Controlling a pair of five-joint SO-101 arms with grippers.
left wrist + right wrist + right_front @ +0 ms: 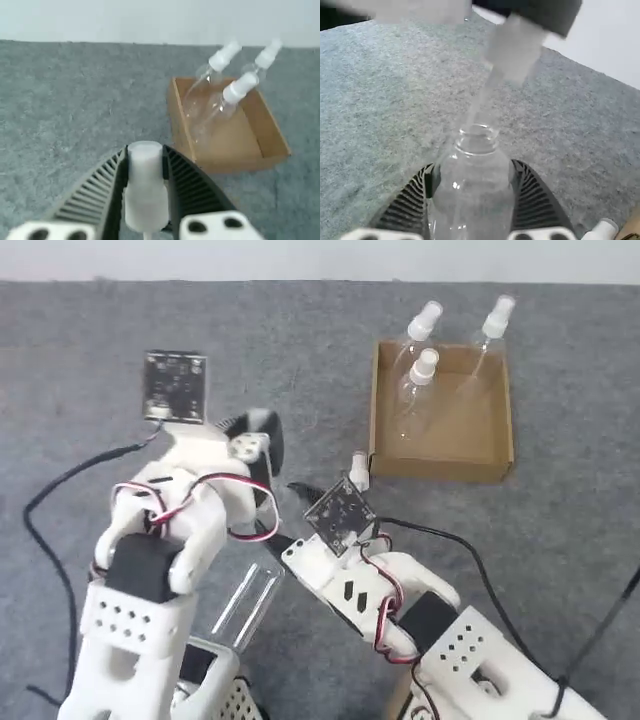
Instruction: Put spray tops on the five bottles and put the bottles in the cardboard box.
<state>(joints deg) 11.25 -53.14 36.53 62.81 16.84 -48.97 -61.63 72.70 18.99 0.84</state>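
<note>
High view: the cardboard box [440, 468] sits to the right on the grey table [80, 340]. Three capped bottles [420, 390] lean inside it, heads up over the back wall. A loose spray top [358, 468] lies just beside the box's near left corner. A spare bottle [245, 605] with no top lies on its side between the left arm [150, 560] and the right arm [400, 600]. Both arms meet mid-table, near the box's left side but not touching it. Left wrist view: the left gripper [145, 160] is clenched on a spray top [145, 190], held across the jaws with its head up at the fingertips and its lower end dropping out of frame. The box and its bottles stand well ahead. Right wrist view: the right gripper [472, 172] grasps a bottle [472, 205] around the shoulder, with the open neck [476, 136] pointing out past the fingertips. The left gripper's top hangs straight out beyond that neck. Its dip tube [482, 100] slants down to the mouth, with the tip at or just inside the rim; I can't tell which. So the top lies out along the bottle's long axis but is tilted a little off it. I judge the next move is the left arm straightening the top and pushing it down that axis onto the neck while the right holds the bottle firm. The risk is the tube catching on the rim. This bottle and the spare are not yet boxed.
</note>
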